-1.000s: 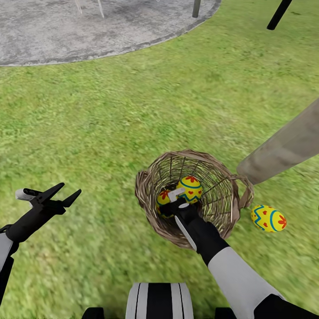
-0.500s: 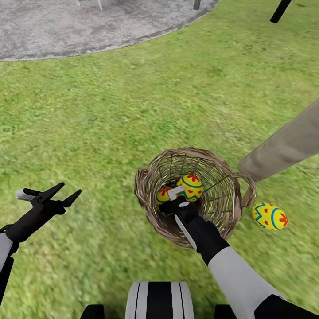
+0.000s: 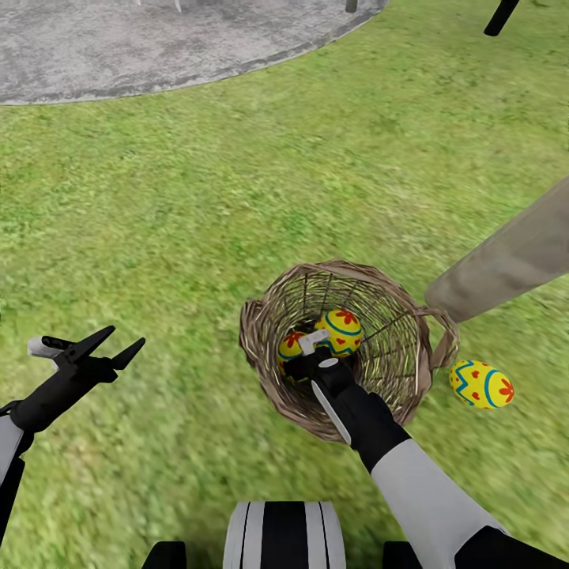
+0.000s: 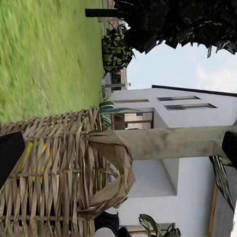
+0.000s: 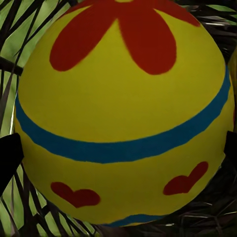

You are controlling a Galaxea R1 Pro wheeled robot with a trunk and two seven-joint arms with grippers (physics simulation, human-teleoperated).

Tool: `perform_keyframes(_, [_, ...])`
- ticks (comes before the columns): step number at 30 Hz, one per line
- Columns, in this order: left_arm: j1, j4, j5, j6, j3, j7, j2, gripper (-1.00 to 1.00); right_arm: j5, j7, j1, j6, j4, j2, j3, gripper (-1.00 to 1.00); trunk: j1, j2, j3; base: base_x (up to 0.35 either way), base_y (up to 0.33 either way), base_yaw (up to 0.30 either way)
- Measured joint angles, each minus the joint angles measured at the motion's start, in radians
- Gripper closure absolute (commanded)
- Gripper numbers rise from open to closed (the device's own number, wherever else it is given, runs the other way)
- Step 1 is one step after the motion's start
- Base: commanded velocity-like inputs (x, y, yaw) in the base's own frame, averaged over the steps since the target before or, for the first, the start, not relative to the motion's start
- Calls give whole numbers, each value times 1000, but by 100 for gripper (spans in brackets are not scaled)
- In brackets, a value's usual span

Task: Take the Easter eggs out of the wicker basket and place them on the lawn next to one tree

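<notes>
My right pincer (image 3: 316, 348) is down inside the wicker basket (image 3: 411, 371), its fingers spread around one egg (image 3: 341, 330). A second egg (image 3: 291, 346) lies beside it. The third egg (image 3: 480, 386) lies on the lawn (image 3: 197, 221) just outside the basket, near the tree (image 3: 506, 265). My left pincer (image 3: 118, 344) hangs open, well away from the basket.

Open lawn (image 3: 197, 221) surrounds the wicker basket (image 3: 411, 379); the tree trunk (image 3: 506, 265) crowds its right side.
</notes>
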Motion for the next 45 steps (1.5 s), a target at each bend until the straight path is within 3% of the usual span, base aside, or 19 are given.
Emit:
perform_keyframes(13, [0,17,0,0,0,0,-1,-100,-9,0,1,0,30,0,-2,100,-2,1,15,0,0,0])
perform_keyframes(28, [0,13,3,2,-1,3,0,-100,-10,0,0,3,35,1,-3,100,-8,4,73,0,0,0])
perform_keyframes(45, [0,15,3,6,-2,2,0,-100,-10,0,1,4,38,0,-3,100,-9,5,81,-44,0,0])
